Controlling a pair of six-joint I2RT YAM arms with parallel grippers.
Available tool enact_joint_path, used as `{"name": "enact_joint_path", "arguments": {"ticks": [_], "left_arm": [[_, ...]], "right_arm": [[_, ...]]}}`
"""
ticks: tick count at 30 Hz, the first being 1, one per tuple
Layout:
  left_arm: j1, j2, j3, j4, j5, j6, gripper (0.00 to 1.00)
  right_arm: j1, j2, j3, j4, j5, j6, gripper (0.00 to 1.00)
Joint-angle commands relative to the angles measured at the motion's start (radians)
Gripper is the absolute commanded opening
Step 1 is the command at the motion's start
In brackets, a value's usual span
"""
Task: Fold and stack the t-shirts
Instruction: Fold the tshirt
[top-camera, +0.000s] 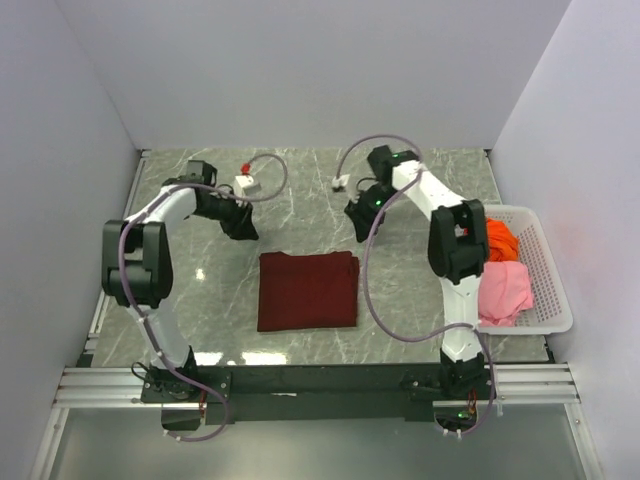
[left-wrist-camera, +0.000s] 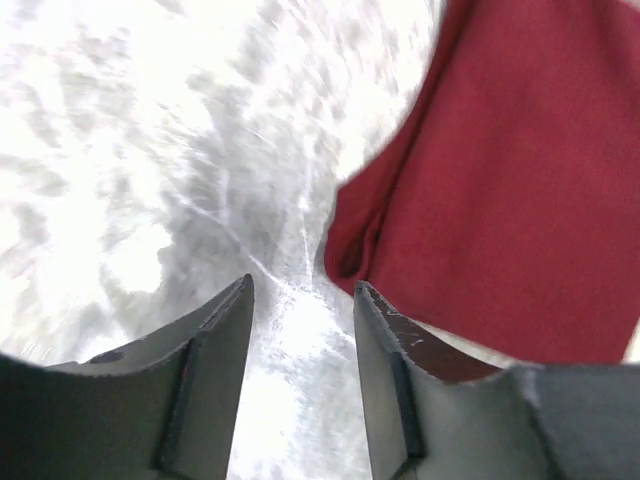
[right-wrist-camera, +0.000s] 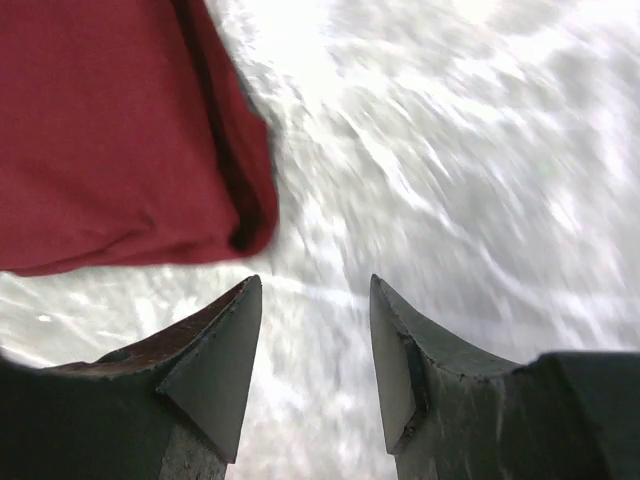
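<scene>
The dark maroon t-shirt (top-camera: 307, 290) lies folded into a neat rectangle on the marble table, near the front middle. Its corner shows in the left wrist view (left-wrist-camera: 500, 190) and in the right wrist view (right-wrist-camera: 110, 130). The orange t-shirt (top-camera: 499, 240) and the pink t-shirt (top-camera: 503, 289) lie crumpled in the white basket (top-camera: 553, 290) at the right. My left gripper (top-camera: 241, 228) is open and empty above the table, just beyond the maroon shirt's far left corner. My right gripper (top-camera: 360, 226) is open and empty just beyond its far right corner.
The white perforated basket stands at the table's right edge. Two small white connector blocks (top-camera: 246, 183) (top-camera: 341, 181) on the arm cables hang over the far part of the table. White walls enclose the table on three sides.
</scene>
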Motion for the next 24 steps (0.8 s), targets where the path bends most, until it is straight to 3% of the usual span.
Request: {"name": "enact_joint_path", "arguments": {"ticks": [1,6,9,10,14,18,24], "left_arm": [[-0.014,-0.16,-0.022,0.09,0.08,-0.238,0.51],[-0.164,-0.228,-0.131,0.148,0.094,-0.515,0.6],[-0.215,-0.24,-0.225,0.264,0.141,-0.74,0.63],[-0.221,-0.238,-0.287,0.354,0.155,-0.893,0.64],[-0.232,-0.194,-0.414,0.566,0.227,-1.165,0.67],[-0.218,-0.125,-0.435,0.578,0.218,-1.177,0.68],[-0.091,0.015,-0.328,0.397,0.181,-0.99,0.66]], "right_arm": [[-0.021,-0.165,0.026,-0.003,-0.105,0.13,0.54],[0.049,-0.222,-0.075,-0.072,-0.364,0.279,0.54],[0.098,-0.206,-0.169,-0.03,-0.457,0.377,0.55],[0.105,-0.199,-0.195,-0.006,-0.488,0.417,0.56],[0.122,-0.138,-0.334,0.116,-0.573,0.642,0.61],[0.077,-0.07,-0.436,0.305,-0.513,0.75,0.61],[-0.033,-0.019,-0.41,0.267,-0.375,0.704,0.61]]}}
